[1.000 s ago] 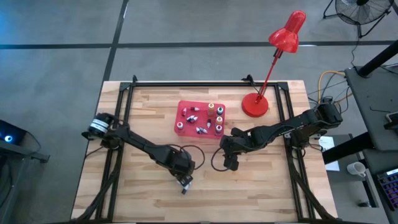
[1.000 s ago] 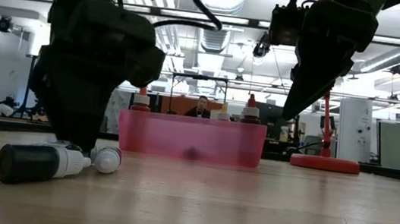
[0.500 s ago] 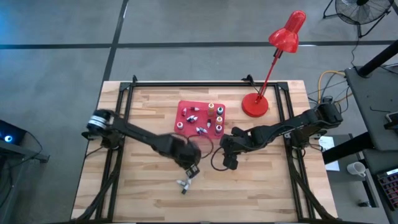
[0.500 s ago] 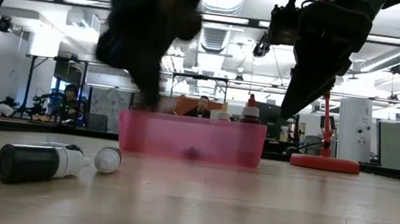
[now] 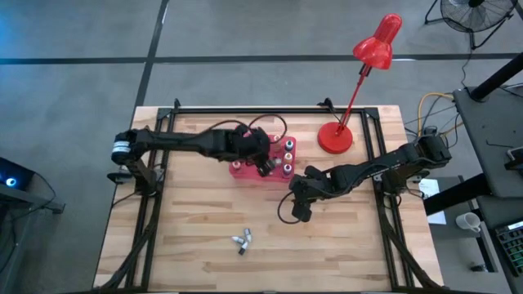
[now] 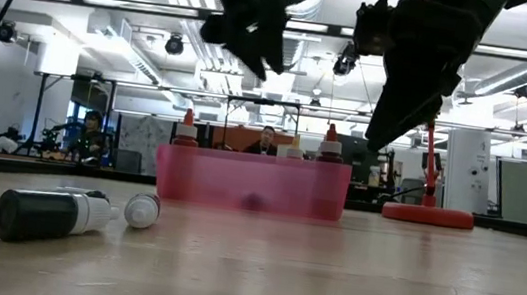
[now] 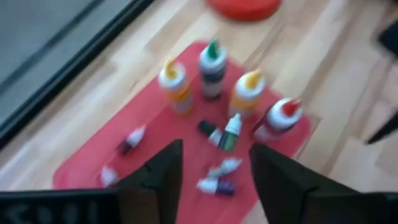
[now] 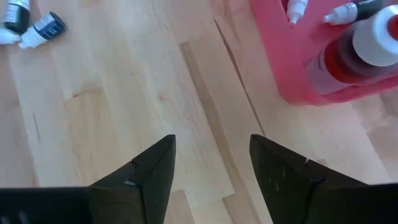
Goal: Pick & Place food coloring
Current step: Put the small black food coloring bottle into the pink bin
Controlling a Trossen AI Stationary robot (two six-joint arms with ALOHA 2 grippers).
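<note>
My left gripper [image 5: 263, 161] is up over the red tray [image 5: 242, 171], fingers [image 7: 163, 168] opening with a small dark-green vial just being let go between them. Looking down past them, I see the tray [image 7: 93, 162] loaded: four upright bottles [image 7: 212, 68] in a cluster, with yellow, green, orange and red tips, and a scatter of small vials [image 7: 219, 134] lying flat on the tray floor beside them. From above, the bottles [image 5: 288, 156] stand along the tray's right side, toward the lamp [image 5: 335, 137].

My right gripper [image 5: 301, 214] hangs above bare table just off the tray's near right corner. Its fingers [image 8: 146, 171] stand apart, empty, wood planks showing between them. Past them I catch the tray's corner [image 8: 292, 74] with a red-filled bottle [image 8: 348, 53] inside, and two dark-capped vials [image 8: 31, 25] lying on the table [image 8: 124, 93] well away from the tray.

Those two and a third stray sit together on the front part of the table [image 5: 343, 253], well apart from both my grippers. At table height they are the closest things: a dark-bodied vial [image 6: 49, 214] on its side and a smaller white one [image 6: 142, 209] just beside it, almost touching, with the third partly hidden behind. Behind them stands the tray [image 6: 251, 183], red bottle tips poking above its rim. Both my arms show dark up top, the left gripper [image 6: 257, 36] over the tray and the right [image 6: 406, 95] nearer the lamp's base [image 6: 426, 215].
</note>
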